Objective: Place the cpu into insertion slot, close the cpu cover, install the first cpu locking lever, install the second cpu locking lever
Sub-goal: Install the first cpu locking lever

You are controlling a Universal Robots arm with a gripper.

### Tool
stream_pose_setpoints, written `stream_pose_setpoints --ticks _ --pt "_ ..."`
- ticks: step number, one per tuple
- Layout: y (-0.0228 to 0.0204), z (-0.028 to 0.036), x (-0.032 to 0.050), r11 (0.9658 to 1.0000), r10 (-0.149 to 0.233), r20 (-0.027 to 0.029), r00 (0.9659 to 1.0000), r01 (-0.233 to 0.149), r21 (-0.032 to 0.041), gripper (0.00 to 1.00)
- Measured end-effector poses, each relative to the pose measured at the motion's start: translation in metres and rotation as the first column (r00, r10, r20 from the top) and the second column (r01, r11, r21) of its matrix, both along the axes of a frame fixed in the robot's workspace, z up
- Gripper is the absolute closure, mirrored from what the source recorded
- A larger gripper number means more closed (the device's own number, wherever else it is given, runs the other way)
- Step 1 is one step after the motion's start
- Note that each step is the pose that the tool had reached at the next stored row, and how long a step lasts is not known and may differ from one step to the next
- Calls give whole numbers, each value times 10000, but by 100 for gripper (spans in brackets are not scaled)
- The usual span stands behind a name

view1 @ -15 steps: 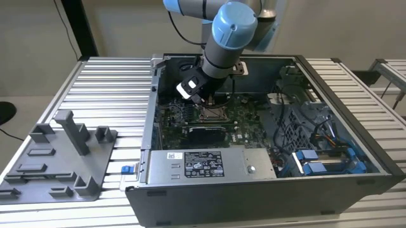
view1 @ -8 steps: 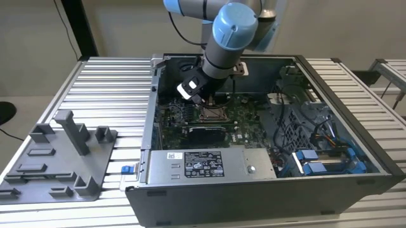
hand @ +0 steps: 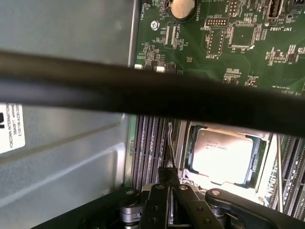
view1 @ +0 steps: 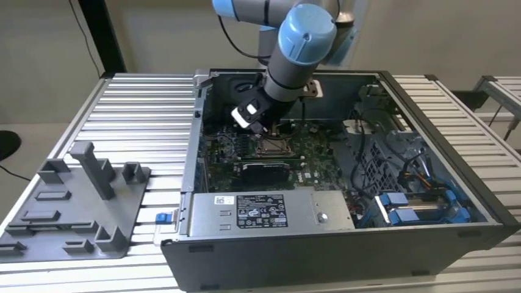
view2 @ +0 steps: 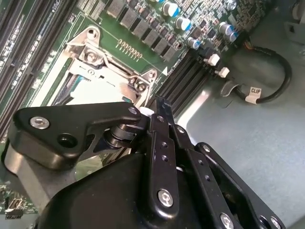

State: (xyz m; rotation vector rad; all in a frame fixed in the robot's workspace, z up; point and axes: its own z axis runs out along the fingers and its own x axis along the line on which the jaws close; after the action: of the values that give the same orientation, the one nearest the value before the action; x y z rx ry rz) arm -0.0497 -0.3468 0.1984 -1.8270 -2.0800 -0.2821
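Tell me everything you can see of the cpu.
The small flat square cpu with a silvery-grey metal top lies level in the square silver-rimmed insertion slot of the green circuit board, faint print on its face. The thin square silver metal cpu cover borders its edges. The black tool hangs beside it, not touching it.

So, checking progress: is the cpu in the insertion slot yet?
In: the first wrist view shows the cpu lying flat inside the insertion slot, silvery top up.
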Motion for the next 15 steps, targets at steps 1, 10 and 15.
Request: stream_pose_setpoints --ticks 1,10,15 --pt "0 -3 7 10000 0 1 10000 0 2 100" --pt "1 -24 69 10000 0 0 10000 0 0 100" --pt "1 -32 111 10000 0 1 10000 0 2 100"
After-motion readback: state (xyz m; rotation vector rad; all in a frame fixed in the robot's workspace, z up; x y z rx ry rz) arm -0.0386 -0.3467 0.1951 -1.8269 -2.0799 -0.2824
